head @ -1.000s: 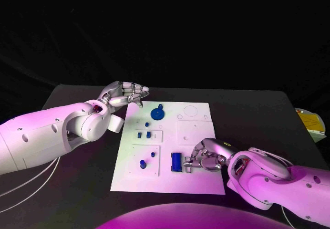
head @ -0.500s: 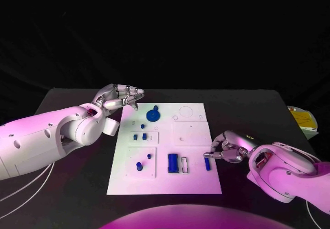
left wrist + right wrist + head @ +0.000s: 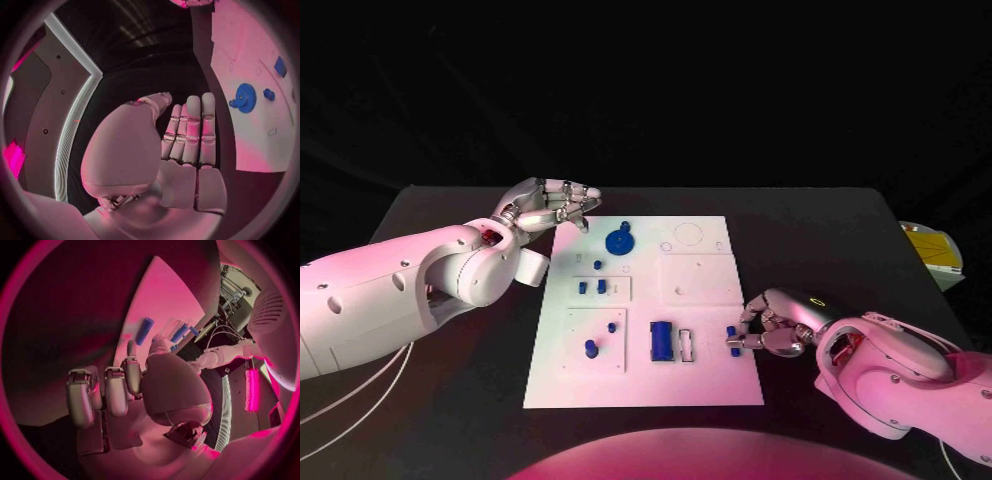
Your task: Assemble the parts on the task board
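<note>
The white task board (image 3: 705,377) lies mid-table. A short blue bar (image 3: 731,347) lies flat near the board's right edge. My right hand (image 3: 776,322) has its curled fingertips at the bar; the right wrist view shows the bar (image 3: 145,330) just beyond them. Whether they pinch it is unclear. A larger blue block (image 3: 662,341) stands left of the bar. A blue gear (image 3: 626,238) sits at the board's far end, and is the gear (image 3: 244,97) in the left wrist view. My left hand (image 3: 550,204) hovers off the far left corner, fingers curled, empty.
Small blue pegs (image 3: 593,287) stand in the board's left column, with another peg (image 3: 591,348) nearer me. A yellow object (image 3: 932,250) lies at the table's right edge. Black tabletop (image 3: 848,250) surrounds the board.
My right hand has shifted nearer me, bringing its fingertips onto the blue bar that lay just clear of them. The left hand has stayed put.
</note>
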`<state>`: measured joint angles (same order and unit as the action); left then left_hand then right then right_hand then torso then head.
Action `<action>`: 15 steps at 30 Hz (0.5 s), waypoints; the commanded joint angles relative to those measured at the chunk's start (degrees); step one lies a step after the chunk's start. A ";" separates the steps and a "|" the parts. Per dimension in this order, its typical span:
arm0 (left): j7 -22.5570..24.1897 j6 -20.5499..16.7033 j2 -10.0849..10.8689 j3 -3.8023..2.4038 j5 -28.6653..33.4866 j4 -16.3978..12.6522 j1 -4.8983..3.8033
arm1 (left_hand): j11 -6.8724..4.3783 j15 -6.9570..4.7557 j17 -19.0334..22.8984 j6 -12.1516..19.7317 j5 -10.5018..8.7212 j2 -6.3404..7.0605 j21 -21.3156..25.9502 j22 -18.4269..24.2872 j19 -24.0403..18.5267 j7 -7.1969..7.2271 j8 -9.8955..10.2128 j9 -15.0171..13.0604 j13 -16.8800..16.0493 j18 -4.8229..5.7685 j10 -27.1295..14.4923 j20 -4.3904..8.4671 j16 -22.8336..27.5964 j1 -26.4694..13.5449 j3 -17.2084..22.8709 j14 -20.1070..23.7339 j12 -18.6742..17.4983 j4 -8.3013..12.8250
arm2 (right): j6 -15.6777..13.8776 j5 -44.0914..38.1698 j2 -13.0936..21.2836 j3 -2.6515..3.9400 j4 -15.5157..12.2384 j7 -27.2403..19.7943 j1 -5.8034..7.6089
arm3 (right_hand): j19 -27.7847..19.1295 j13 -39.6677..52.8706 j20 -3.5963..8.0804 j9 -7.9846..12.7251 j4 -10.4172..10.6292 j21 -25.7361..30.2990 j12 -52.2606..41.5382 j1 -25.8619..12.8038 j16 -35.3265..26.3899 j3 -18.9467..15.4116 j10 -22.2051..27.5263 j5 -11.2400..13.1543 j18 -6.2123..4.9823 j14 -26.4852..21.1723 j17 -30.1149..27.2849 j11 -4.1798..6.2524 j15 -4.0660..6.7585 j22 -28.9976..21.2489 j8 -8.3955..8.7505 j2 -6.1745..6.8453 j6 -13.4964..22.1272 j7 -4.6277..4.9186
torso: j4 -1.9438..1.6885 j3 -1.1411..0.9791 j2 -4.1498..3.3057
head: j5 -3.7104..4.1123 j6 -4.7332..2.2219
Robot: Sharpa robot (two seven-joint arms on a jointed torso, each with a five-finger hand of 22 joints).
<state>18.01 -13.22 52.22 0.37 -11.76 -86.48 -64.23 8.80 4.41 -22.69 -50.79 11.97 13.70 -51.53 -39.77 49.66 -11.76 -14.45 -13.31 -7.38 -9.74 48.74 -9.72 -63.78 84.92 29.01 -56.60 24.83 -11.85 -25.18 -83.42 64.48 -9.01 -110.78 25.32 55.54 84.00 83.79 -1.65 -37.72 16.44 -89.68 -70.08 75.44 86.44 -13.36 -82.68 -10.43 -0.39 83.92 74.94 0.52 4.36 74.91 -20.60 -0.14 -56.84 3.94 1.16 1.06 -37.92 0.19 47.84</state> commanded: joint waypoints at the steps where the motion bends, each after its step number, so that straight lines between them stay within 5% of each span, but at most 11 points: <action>1: 0.66 0.42 -0.06 -0.04 0.27 -0.14 0.01 | -0.19 -0.06 0.05 0.43 0.25 -0.59 0.29 0.09 -0.15 -0.08 -0.15 -0.08 -0.06 -0.75 -0.41 -0.07 0.03 -0.16 -0.14 0.36 0.29 0.00 | 0.73 -1.73 -0.64 -0.04 0.37 0.69 -0.49 | 6.00 -6.40 -0.47 0.10 -0.08 -0.32 0.09 4.38 -0.07 -0.37 -0.21 -0.24 0.39 4.13 4.72 -0.01 -0.23 15.09 0.38 -3.40 -0.53 -0.10 | 0.01 0.04 -0.05 | 0.00 0.12; 8: 0.61 0.53 -0.11 -0.04 0.27 -0.12 0.03 | -0.19 -0.06 0.05 0.43 0.25 -0.59 0.29 0.09 -0.15 -0.08 -0.15 -0.08 -0.06 -0.75 -0.41 -0.07 0.03 -0.16 -0.14 0.36 0.29 0.00 | 1.01 -2.10 -1.84 -0.05 1.12 0.96 -0.99 | 6.00 -6.40 -0.33 0.44 -0.29 -0.32 0.19 7.19 -0.10 -0.15 -0.14 -0.46 0.39 4.12 4.70 0.20 -0.05 15.09 0.92 -3.96 -1.05 -0.33 | -0.02 0.00 -0.01 | -0.10 0.26; 15: 0.59 0.53 -0.12 -0.04 0.27 -0.11 0.04 | -0.19 -0.06 0.05 0.43 0.25 -0.59 0.29 0.09 -0.15 -0.08 -0.15 -0.08 -0.06 -0.75 -0.41 -0.07 0.03 -0.16 -0.14 0.36 0.29 0.00 | 2.17 -2.85 -2.85 -0.05 1.95 1.38 -1.49 | 6.00 -6.41 0.10 1.14 -1.71 -0.32 0.43 15.41 -0.11 4.07 0.04 4.34 0.39 4.13 4.81 0.73 0.43 15.09 2.14 -5.91 -1.65 -0.88 | -0.02 0.04 0.02 | -0.20 0.34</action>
<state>18.01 -13.20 52.21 0.36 -11.75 -86.46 -64.19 8.80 4.41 -22.70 -50.79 11.97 13.70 -51.53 -39.77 49.66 -11.76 -14.45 -13.30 -7.37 -9.74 48.75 -9.72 -63.79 84.92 29.01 -56.60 24.83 -11.85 -25.22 -85.10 61.81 -8.70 -109.20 25.71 54.54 84.00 84.16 -1.65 -37.63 14.88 -89.68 -69.95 80.95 86.43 -9.68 -82.45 -6.44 -0.40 83.96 74.93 0.56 4.20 74.95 -18.76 3.11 -58.30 3.33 1.15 1.10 -37.92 0.03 48.12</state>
